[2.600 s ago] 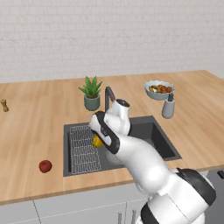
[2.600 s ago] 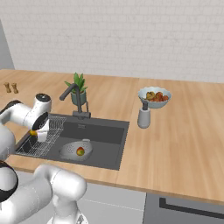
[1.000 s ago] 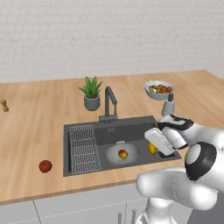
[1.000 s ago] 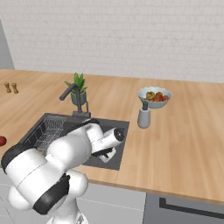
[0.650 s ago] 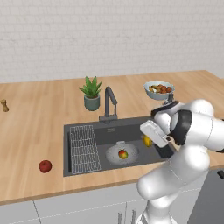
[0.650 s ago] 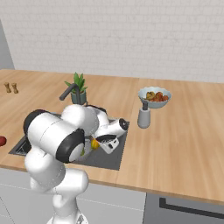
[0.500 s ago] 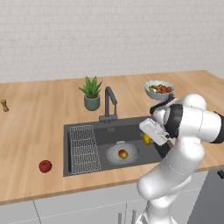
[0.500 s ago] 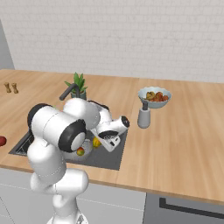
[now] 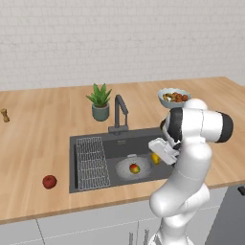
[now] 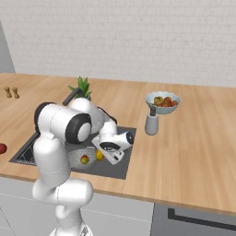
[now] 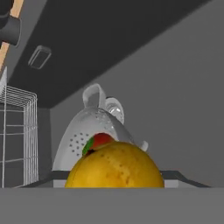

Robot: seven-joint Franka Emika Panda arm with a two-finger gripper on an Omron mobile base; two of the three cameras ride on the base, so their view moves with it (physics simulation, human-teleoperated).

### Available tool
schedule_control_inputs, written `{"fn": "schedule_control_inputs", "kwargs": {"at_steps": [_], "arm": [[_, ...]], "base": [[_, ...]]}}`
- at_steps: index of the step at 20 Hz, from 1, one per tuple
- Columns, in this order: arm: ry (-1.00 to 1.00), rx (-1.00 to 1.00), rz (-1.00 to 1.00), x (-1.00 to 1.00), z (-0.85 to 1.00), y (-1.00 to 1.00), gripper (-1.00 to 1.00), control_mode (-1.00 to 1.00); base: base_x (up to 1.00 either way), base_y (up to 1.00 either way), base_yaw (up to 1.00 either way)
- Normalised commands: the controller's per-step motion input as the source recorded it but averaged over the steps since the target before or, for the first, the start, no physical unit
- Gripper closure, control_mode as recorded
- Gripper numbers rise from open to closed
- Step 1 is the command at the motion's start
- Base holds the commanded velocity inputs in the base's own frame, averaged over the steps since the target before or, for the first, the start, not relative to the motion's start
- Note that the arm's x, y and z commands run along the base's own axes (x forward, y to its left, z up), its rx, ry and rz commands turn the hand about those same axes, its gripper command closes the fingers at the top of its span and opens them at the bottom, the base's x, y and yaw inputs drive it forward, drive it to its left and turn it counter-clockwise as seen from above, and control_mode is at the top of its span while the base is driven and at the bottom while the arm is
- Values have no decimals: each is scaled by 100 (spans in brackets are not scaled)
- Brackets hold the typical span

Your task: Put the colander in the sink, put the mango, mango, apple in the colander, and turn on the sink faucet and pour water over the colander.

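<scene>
Arm has swung from the rack side across to the right end of the sink (image 9: 86,179), carrying the 2nd mango (image 11: 114,165). Colander (image 9: 125,168) sits on the sink floor w/ 1st mango (image 9: 135,168) already inside. Gripper (image 9: 158,155) part-open, clamped on the 2nd mango, just right of the colander. Apple (image 9: 49,181) untouched on the surface, left of the sink. Drop next, then apple, tap.

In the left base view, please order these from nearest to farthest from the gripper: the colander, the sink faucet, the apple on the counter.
From the gripper:
1. The colander, in the sink just to its left.
2. The sink faucet, behind the sink, farther left and back.
3. The apple, on the counter left of the sink.
</scene>
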Motion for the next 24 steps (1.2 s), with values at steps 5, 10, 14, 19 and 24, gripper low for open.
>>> {"fn": "schedule_control_inputs", "kwargs": {"at_steps": [5, 10, 14, 19, 24], "arm": [[4, -1, 8, 33, 18, 31, 100, -100], [21, -4, 9, 6, 4, 41, 100, -100], [22, -1, 9, 0, -9, 50, 100, -100], [1, 0, 1, 5, -38, 12, 100, -100], [-10, 0, 0, 12, -16, 0, 100, -100]], "base": [[0, 0, 0], [0, 0, 0], [0, 0, 0], [0, 0, 0], [0, 0, 0]]}}
